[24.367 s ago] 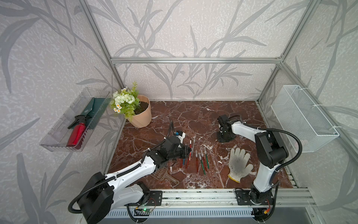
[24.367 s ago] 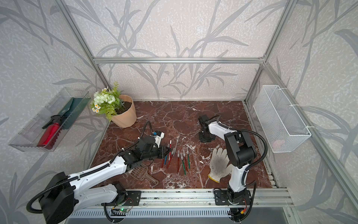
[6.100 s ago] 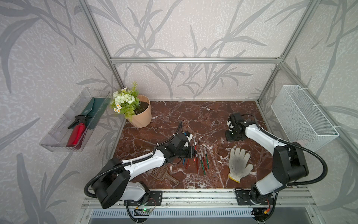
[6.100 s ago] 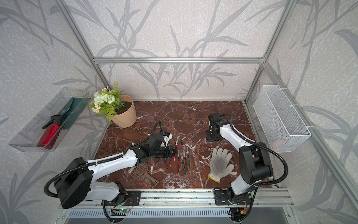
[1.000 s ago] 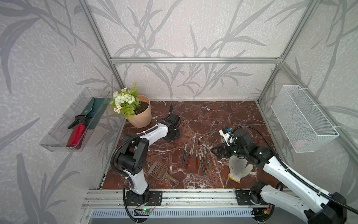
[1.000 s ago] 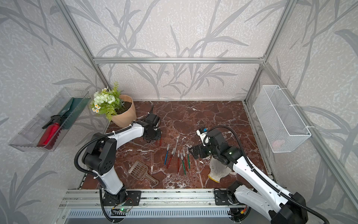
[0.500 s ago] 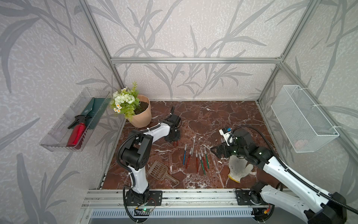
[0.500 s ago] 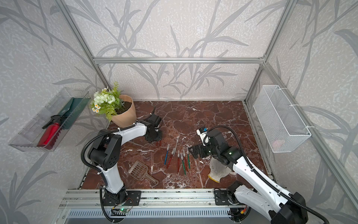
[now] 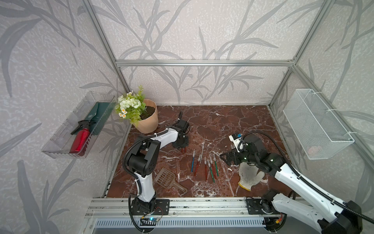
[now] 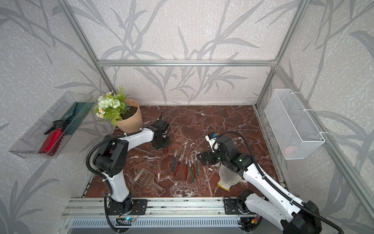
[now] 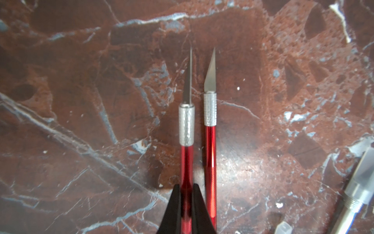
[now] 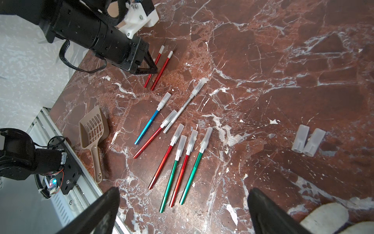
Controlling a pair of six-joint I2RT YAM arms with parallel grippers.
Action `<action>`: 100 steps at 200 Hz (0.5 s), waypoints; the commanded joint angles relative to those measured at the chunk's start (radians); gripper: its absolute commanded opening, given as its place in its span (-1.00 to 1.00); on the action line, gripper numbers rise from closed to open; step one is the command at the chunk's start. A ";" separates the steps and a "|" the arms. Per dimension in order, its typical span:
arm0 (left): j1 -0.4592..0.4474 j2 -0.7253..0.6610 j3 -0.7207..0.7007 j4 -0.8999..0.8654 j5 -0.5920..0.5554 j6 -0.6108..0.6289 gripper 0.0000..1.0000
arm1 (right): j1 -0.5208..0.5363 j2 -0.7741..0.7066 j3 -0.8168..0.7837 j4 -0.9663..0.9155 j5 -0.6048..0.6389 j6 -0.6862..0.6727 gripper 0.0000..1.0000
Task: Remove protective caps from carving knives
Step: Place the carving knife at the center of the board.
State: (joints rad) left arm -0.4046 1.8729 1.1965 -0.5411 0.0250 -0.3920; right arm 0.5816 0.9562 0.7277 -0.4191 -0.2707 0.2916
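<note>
My left hand [image 10: 162,144] sits low on the tabletop [image 10: 222,125]. Ends of two red carving knives [image 10: 166,149] poke out from under it, toward me. Between my hands lies a loose row of capped carving knives [image 10: 186,168], with pale protective caps [image 10: 175,152] on their far ends. My right hand [image 10: 203,159] is just beside that row. A glove [image 10: 227,176] lies nearer me than the right hand, and a brown scoop [image 10: 144,178] lies well nearer me than the left.
</note>
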 commanded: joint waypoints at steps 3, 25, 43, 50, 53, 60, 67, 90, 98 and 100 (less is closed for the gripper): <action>0.004 0.019 0.031 -0.010 -0.002 0.007 -0.93 | 0.006 0.003 -0.010 0.004 0.006 -0.001 0.98; 0.004 0.024 0.034 -0.008 -0.003 0.008 -0.93 | 0.006 0.005 -0.006 0.005 0.008 -0.001 0.98; 0.004 0.027 0.034 -0.006 -0.001 0.009 -0.93 | 0.004 0.007 -0.004 0.002 0.008 -0.004 0.98; 0.003 0.030 0.033 -0.006 0.000 0.010 -0.92 | 0.005 0.007 -0.002 0.003 0.008 -0.005 0.98; 0.003 0.029 0.034 -0.005 0.001 0.009 -0.91 | 0.005 0.009 -0.002 0.001 0.009 -0.006 0.98; 0.003 0.032 0.033 -0.004 0.001 0.009 -0.90 | 0.004 0.009 0.000 0.000 0.011 -0.008 0.98; 0.004 0.034 0.033 -0.001 0.003 0.007 -0.89 | 0.004 0.010 0.004 -0.001 0.011 -0.009 0.98; 0.004 0.038 0.035 0.000 0.006 0.008 -0.86 | 0.005 0.013 0.010 -0.006 0.013 -0.011 0.99; 0.004 0.037 0.035 0.000 0.005 0.009 -0.86 | 0.005 0.012 0.010 -0.005 0.014 -0.009 0.98; 0.004 0.038 0.034 0.000 0.006 0.008 -0.86 | 0.004 0.012 0.012 -0.005 0.014 -0.009 0.98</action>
State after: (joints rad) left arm -0.4046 1.8942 1.2098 -0.5320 0.0280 -0.3920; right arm 0.5816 0.9672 0.7261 -0.4202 -0.2687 0.2909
